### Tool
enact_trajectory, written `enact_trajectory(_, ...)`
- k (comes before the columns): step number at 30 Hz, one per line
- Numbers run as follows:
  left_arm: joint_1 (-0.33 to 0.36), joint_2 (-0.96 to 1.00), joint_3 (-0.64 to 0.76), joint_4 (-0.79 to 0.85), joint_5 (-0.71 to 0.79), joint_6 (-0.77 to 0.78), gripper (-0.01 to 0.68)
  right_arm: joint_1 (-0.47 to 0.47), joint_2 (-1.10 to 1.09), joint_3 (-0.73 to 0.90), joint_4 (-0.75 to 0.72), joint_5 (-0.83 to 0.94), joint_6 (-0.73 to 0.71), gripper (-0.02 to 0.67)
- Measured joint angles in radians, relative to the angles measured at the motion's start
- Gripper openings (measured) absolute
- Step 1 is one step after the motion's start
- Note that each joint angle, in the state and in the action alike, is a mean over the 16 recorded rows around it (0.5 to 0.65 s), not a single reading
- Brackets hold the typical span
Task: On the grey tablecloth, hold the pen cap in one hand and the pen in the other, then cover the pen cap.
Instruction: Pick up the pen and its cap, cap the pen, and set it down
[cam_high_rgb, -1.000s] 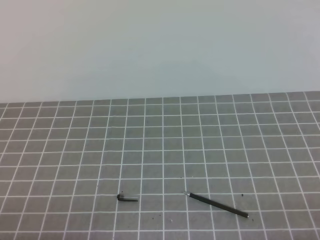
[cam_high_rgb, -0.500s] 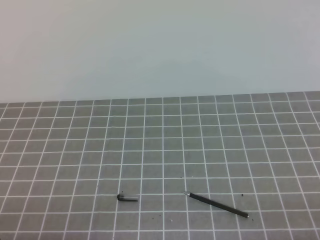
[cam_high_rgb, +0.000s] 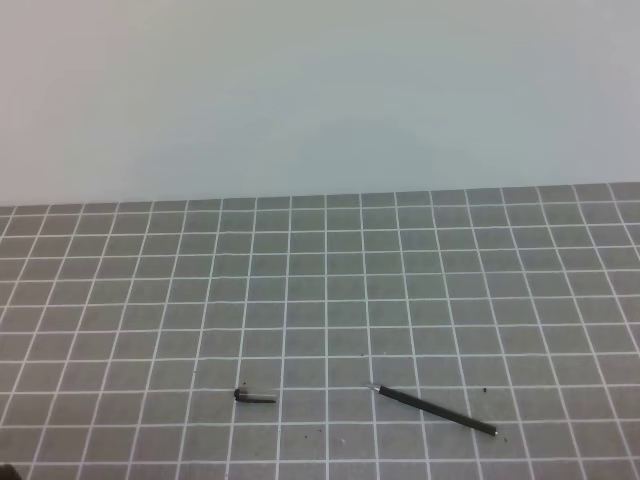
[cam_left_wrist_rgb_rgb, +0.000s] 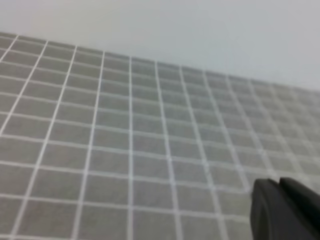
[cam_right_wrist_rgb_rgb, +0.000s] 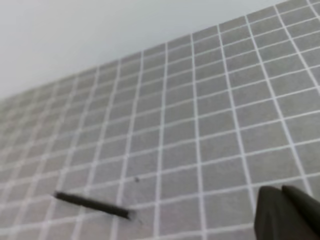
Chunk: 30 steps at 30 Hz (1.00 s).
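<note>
Operator, note first what you cannot see well. In the high view neither arm is clearly in frame; only a dark sliver shows at the bottom left corner, too small to identify. In the left wrist view the left pincer is cut off at the lower right edge, and only its dark fingertips show, pressed together with nothing between them. In the right wrist view the right pincer is cut off the same way at the lower right, its fingertips likewise pressed together and holding nothing. Both wrist views are soft in focus.

The pen lies flat on the grey tablecloth. In the right wrist view the pen sits well to the left of the right pincer, apart from it, and its silvery tip cannot be made out there. The pen cap lies on the cloth to the left of the pen, apart from it. It does not appear in the left wrist view, so its place relative to the left pincer cannot be told.

Against the earlier high views, pen and cap lie where they lay; the dark sliver at the bottom left corner is new.

No containers are in view.
</note>
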<state>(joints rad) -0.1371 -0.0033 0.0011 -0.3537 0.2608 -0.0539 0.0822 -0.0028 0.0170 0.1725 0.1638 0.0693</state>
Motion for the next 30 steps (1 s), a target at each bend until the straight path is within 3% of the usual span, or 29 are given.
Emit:
enact_trajectory(17, -0.001, 0.000, -0.001, -0.931, -0.243, -0.028, -0.003, 0.000, -0.006, 0.012, 0.860, -0.529, 0.003, -0.003)
enact_trajectory(24, -0.002, 0.000, -0.001, -1.043, -0.285, -0.027, -0.003, 0.000, -0.004, 0.007, 0.966, -0.561, -0.008, -0.003)
enact_trajectory(30, -0.002, 0.000, -0.001, -1.059, -0.283, -0.024, -0.003, 0.000, -0.006, -0.027, 0.867, -0.509, -0.016, -0.002)
